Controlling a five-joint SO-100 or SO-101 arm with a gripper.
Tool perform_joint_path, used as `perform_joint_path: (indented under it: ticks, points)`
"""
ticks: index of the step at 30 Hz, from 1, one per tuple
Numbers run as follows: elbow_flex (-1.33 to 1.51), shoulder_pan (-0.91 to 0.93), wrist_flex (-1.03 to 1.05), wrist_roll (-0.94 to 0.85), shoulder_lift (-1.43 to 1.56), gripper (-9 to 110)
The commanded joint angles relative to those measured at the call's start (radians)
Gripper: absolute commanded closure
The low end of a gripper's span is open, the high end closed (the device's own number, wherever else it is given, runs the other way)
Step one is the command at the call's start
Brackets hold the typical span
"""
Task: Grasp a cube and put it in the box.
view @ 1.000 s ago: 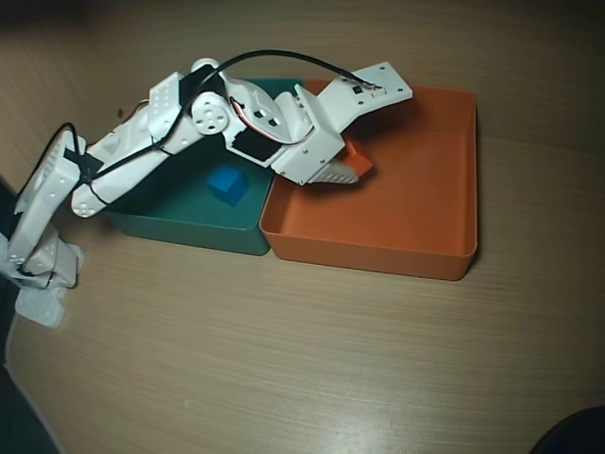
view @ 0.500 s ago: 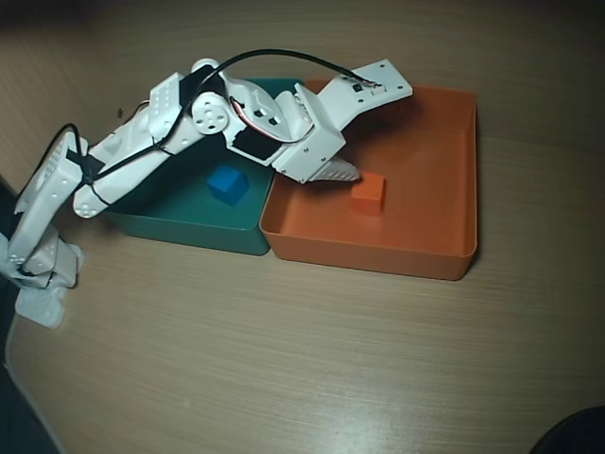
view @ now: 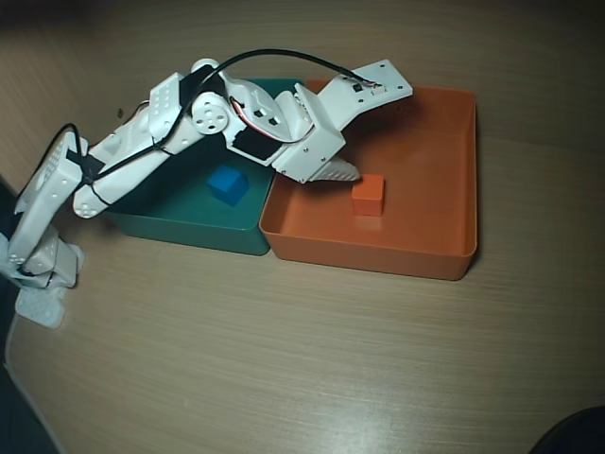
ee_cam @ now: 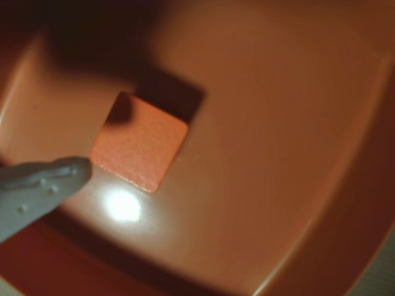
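Overhead first, then wrist.

Overhead, box: the orange box (view: 430, 236) lies on the wooden table (view: 284, 359), its left wall touching the right wall of a teal tray (view: 189, 230).
Overhead, cube: the orange cube (view: 368, 194) rests flat on the box floor, left of centre, clear of every wall and free of the arm.
Overhead, gripper: the gripper (view: 338, 173) hangs over the box's left part, just beside the cube on its left; white finger tip visible, nothing held. The arm's body hides how the jaws stand, so from this view I cannot tell.
Overhead, arm: the white arm (view: 142, 142) reaches from its base at the table's left edge across the teal tray.
Overhead, other: a blue cube (view: 227, 184) sits in the teal tray.

Wrist, cube: the cube (ee_cam: 141, 150) lies on the smooth floor, one face up, its shadow falling up and right; a bright glare spot just below it.
Wrist, finger: one pale fingertip (ee_cam: 43, 185) enters from the left edge, near the cube's lower left corner, apparently apart from it.
Wrist, grip state: only one finger in view with nothing pinched; gap between fingers not shown.
Wrist, box: the curved wall (ee_cam: 321, 246) rises at lower right.
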Motion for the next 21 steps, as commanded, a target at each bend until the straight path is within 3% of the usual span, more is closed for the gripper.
perform_joint_path:
  ticks: [1, 11, 21]
  points:
    - [-0.072, 0.003, -0.017, 0.005, 0.049, 71]
    - [-0.072, -0.003, -0.017, 0.005, 0.051, 108]
    - [-0.011, 0.011, -0.003, -0.002, 0.150, 107]
